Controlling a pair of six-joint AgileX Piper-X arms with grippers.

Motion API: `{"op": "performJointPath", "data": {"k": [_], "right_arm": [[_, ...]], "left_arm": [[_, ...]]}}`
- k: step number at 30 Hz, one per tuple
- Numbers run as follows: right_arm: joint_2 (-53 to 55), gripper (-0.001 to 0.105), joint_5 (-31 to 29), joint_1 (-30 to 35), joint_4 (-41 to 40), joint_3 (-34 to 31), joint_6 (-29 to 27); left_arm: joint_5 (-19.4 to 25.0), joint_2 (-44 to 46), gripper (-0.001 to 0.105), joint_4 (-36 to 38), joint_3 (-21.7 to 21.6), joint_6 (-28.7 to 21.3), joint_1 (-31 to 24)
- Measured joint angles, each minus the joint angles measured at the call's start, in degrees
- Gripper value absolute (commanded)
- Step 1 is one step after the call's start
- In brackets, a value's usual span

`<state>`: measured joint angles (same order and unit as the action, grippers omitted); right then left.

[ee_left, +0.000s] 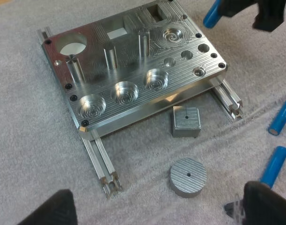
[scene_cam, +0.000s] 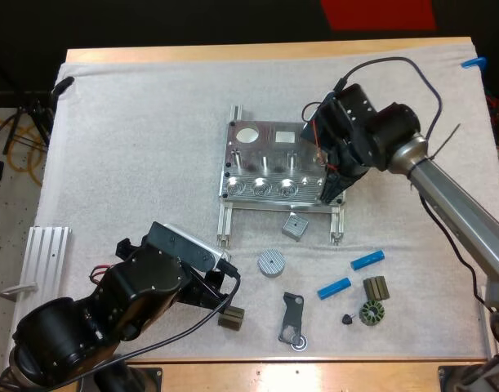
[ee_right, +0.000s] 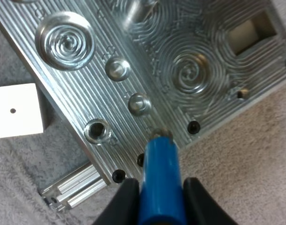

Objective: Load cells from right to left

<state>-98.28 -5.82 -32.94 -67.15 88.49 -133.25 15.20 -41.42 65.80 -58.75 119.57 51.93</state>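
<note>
White mat (scene_cam: 135, 122) covers the wooden table (scene_cam: 257, 51). Nearest, my left gripper (ee_left: 159, 208) hangs high over the mat, its fingers spread wide with nothing between them. A small dark block (scene_cam: 231, 318) lies just beside it. At the mat's left edge rests a grooved metal slab (scene_cam: 46, 253).

Along the near strip to the right lie a dark bracket (scene_cam: 292, 318), a tiny black bit (scene_cam: 346, 318), a toothed ring (scene_cam: 370, 314) and a ribbed dark block (scene_cam: 376, 287). A little farther sits a round metal disc (scene_cam: 270, 262), with a loose blue cylinder (scene_cam: 334, 287) and a second loose cylinder (scene_cam: 367, 260) lying flat to its right.

A square metal block (scene_cam: 294, 226) stands just in front of the metal fixture (scene_cam: 269, 163), which sits mid-mat on two rails.

My right gripper (ee_right: 159, 201) is over the fixture's near right corner, its fingers pressing a held blue cylinder (ee_right: 159, 173) from both sides. The cylinder's tip points at the end hole of the row of small holes, near the edge. I cannot tell whether it touches.
</note>
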Motion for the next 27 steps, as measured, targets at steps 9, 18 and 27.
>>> {"op": "performJointPath", "data": {"k": [9,18,27], "right_arm": [[-3.9,0.0,-0.2,0.0,1.6,0.1,-2.2],[-5.6,0.0,-1.6,1.8,1.5,0.1,-2.6],[-5.6,0.0,-0.9,2.4,1.6,0.1,-2.6]], "left_arm": [[0.0,0.0,0.071,0.0,0.0,-0.1,0.0],[0.1,0.0,0.071,0.0,0.0,-0.1,0.0],[0.1,0.0,0.071,0.0,0.0,-0.1,0.0]]}}
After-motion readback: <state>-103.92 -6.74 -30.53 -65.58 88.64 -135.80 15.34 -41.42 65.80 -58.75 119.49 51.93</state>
